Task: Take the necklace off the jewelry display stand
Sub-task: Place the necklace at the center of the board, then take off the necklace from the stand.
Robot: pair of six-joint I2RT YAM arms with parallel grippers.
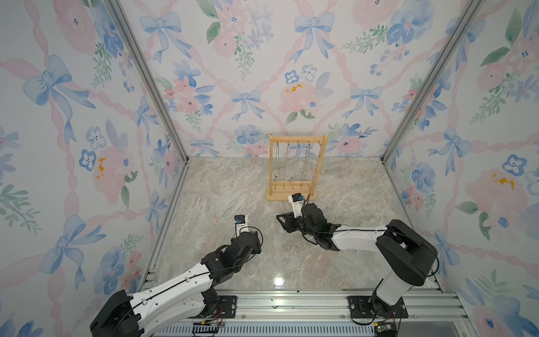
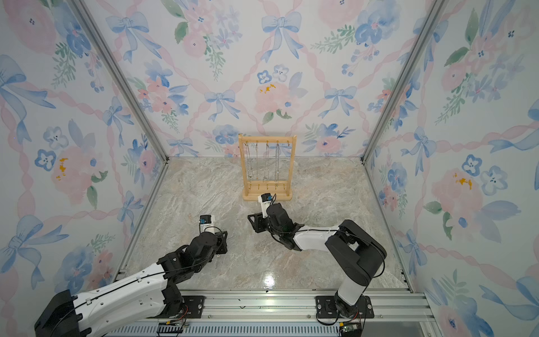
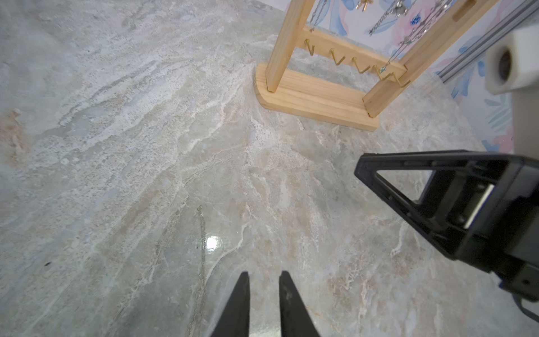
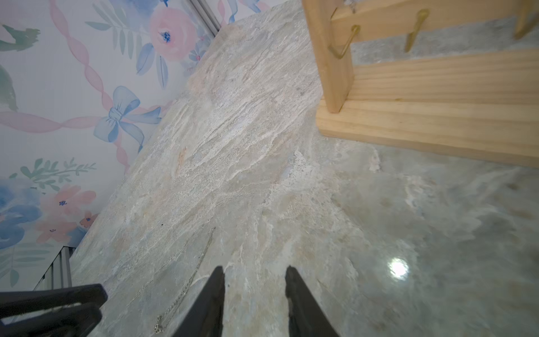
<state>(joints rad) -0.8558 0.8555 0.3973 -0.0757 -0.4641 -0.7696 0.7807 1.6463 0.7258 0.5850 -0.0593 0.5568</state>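
The jewelry display stand is a light wooden frame at the back of the marble table, also seen in a top view. Several chains hang from its top hooks. One thin silver necklace lies flat on the table, off the stand. My left gripper is open just beside it, nothing between the fingers. In the right wrist view the necklace runs alongside one finger of my right gripper, which is open and empty. The right gripper points left, in front of the stand's base.
Floral walls close in the table on three sides, with metal corner posts. A metal rail carrying both arm bases runs along the front edge. The two grippers are close together: the right one's black finger shows in the left wrist view.
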